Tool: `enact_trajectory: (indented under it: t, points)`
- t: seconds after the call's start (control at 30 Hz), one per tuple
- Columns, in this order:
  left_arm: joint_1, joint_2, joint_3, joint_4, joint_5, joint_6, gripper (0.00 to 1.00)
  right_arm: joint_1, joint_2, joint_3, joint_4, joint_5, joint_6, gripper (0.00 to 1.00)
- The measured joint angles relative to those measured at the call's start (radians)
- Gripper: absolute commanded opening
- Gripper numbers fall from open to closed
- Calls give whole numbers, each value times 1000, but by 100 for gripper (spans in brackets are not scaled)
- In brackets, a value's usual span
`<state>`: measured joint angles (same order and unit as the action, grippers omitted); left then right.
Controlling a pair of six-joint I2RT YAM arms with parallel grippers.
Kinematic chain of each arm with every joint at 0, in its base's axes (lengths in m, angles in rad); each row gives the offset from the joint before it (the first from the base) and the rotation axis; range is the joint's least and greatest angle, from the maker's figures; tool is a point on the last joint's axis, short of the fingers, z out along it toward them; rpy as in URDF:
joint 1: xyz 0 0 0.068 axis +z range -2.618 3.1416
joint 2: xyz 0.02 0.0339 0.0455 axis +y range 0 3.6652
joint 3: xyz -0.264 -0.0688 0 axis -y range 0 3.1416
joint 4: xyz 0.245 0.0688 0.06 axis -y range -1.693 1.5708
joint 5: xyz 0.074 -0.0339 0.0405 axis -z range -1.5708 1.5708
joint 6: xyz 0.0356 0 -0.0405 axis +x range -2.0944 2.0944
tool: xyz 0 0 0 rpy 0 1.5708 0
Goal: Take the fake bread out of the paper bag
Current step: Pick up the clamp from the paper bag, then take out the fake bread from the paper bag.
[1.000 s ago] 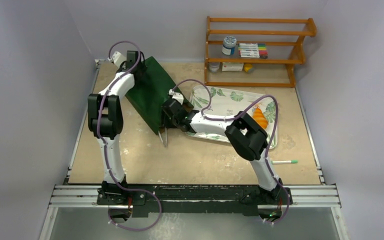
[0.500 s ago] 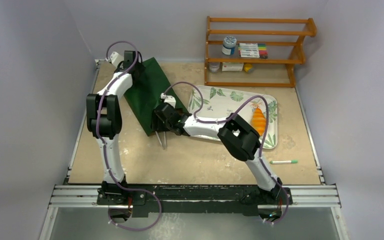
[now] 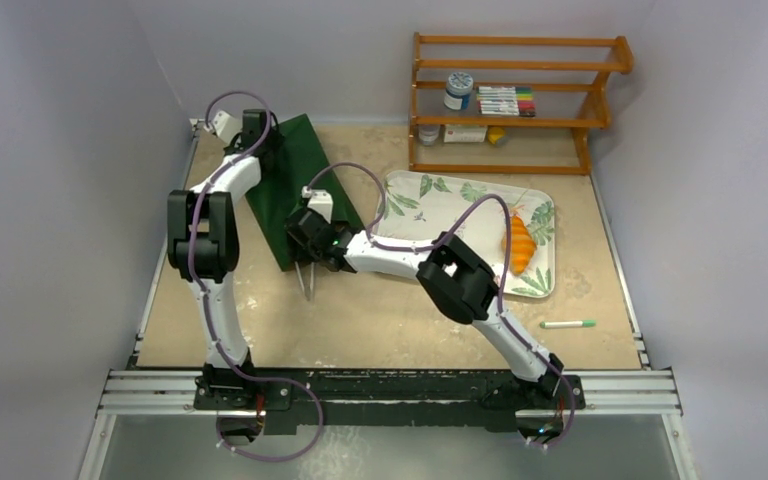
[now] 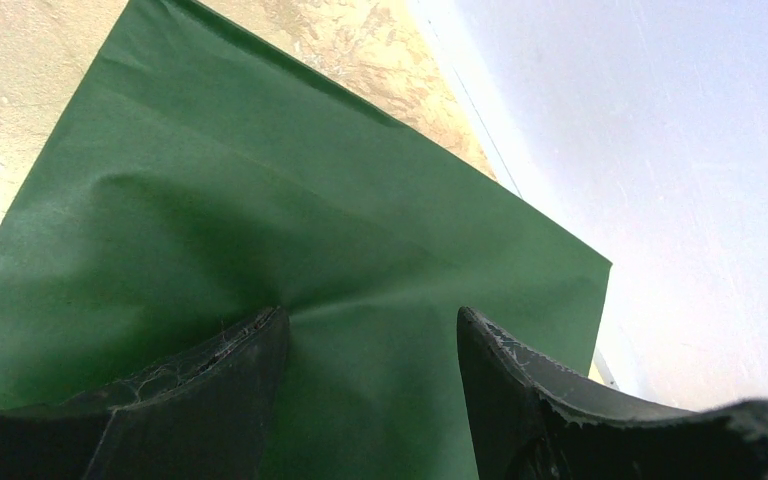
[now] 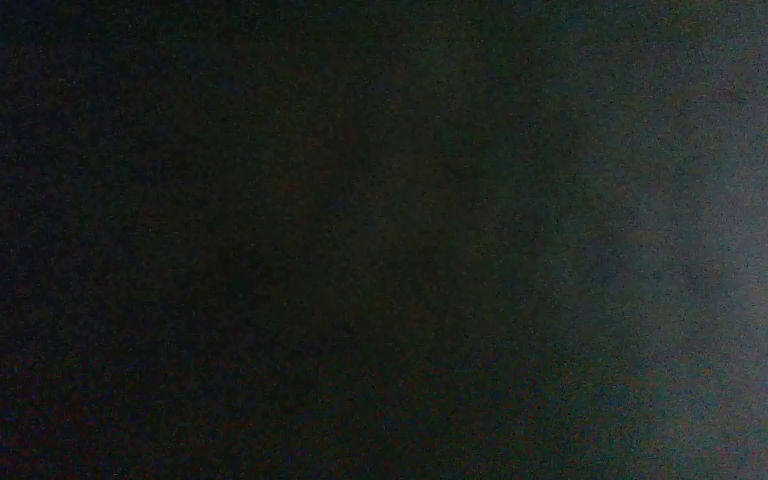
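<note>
The dark green paper bag [image 3: 295, 185] lies slanted on the table at the back left; it fills the left wrist view [image 4: 260, 200]. My left gripper [image 4: 370, 330] is at its far end [image 3: 257, 128], with both fingers spread and their tips pressed on the bag's green face. My right gripper reaches into the bag's near end at the wrist [image 3: 312, 232]; its fingers are hidden and its wrist view is all dark. One orange ridged piece of fake bread [image 3: 519, 243] lies on the leaf-patterned tray [image 3: 440, 200]. No other bread shows.
A wooden shelf [image 3: 515, 100] with a jar and small boxes stands at the back right. A green-capped pen [image 3: 568, 324] lies at the front right. Two thin grey strips [image 3: 306, 283] stick out below the bag's near edge. Walls close in on both sides.
My right arm has pushed further left into the bag, and the bag's near end has swung left with it. My left gripper has shifted slightly left at the far end.
</note>
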<state>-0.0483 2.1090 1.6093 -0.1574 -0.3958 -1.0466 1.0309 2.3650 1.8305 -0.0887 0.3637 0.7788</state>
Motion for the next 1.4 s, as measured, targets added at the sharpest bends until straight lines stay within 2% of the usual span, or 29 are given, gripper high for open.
enact_trajectory:
  t: [0.07,0.17,0.43,0.93,1.4]
  points:
    - [2,-7,-19,18,0,-9,64,5,12,23,-20,20,5,57]
    - [2,-13,-37,35,0,-13,64,11,22,38,-32,44,18,38]
    - [2,-17,-39,37,1,-17,64,16,4,-4,10,55,75,24]
    - [2,-24,-19,-6,4,-43,64,14,-294,-408,3,0,73,18]
    - [2,-22,-10,-23,5,-61,64,26,-510,-618,4,-97,34,18]
